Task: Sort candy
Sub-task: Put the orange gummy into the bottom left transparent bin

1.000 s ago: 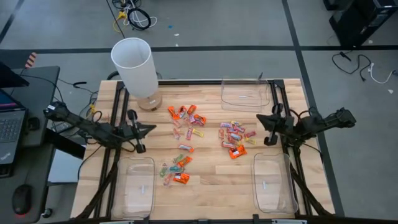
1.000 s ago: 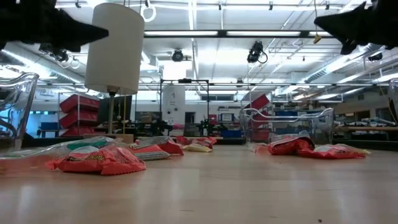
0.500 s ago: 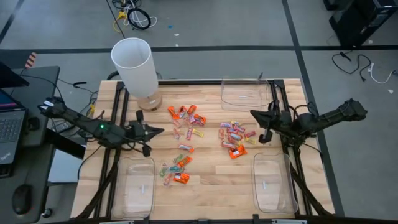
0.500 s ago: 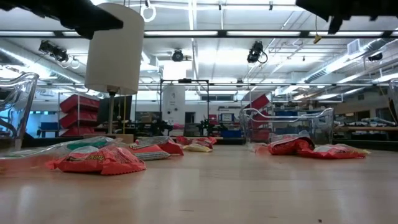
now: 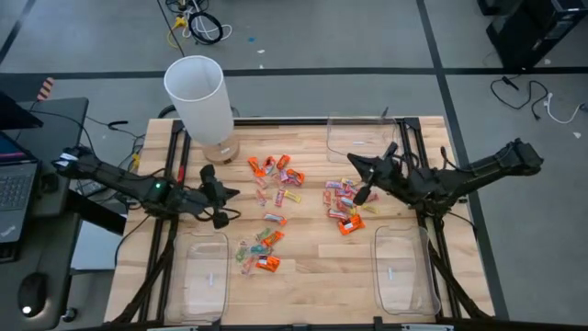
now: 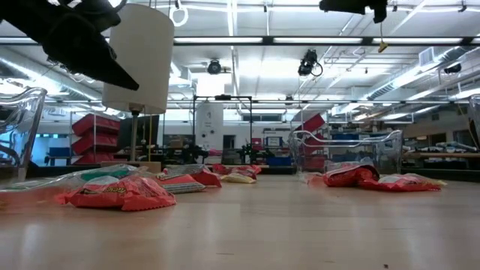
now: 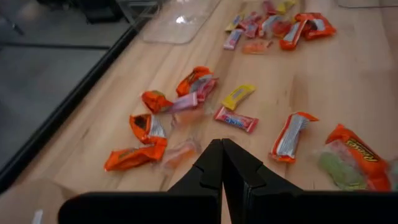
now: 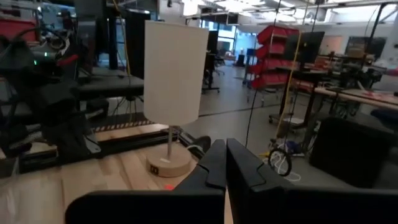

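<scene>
Above the tabletop (image 5: 312, 267), both claws hang pressed together and empty: left claw (image 5: 223, 193) beside the candy (image 5: 276, 175), right claw (image 5: 354, 163) apparently over it, ready to sort.

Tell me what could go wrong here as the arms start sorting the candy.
The candy lies in tight, overlapping clusters, so a claw may pinch two wrappers at once. The right claw hangs shut above the right cluster; coming down shut, it would likely just push pieces around. The lamp stands near the left claw, so a wide swing could tip it.
</scene>
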{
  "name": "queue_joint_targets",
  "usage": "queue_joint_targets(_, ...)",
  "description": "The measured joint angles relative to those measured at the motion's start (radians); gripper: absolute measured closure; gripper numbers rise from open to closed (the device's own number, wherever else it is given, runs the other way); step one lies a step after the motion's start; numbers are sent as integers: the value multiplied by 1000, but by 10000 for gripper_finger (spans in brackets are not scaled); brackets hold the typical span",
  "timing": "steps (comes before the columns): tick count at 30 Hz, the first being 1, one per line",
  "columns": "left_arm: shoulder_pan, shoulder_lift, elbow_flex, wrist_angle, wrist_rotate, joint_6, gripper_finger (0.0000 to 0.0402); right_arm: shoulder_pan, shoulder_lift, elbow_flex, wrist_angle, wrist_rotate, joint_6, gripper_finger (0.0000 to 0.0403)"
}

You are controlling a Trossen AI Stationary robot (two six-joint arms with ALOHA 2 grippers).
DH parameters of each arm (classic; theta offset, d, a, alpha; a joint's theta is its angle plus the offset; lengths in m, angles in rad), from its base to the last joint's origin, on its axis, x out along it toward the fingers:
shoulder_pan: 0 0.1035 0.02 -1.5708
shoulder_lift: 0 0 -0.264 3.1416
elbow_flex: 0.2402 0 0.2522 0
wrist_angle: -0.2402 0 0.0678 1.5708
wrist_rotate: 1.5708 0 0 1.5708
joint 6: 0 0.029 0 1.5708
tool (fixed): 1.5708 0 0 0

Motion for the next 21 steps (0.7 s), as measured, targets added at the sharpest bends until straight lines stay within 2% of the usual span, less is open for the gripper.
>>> queue_joint_targets(6,76,56,0,40,30,-50,394,-23,49,57,-45,5,53,402)
queue_joint_targets(11,126,135,0,119,130,47,394,-64,74,143,-142,-14,57,402)
queue_joint_targets(17,177,179,0,135,143,92,394,-118,68,241,-358,-52,149,402)
queue_joint_targets(21,237,199,0,258,157,86,394,-159,66,285,-500,-100,242,402)
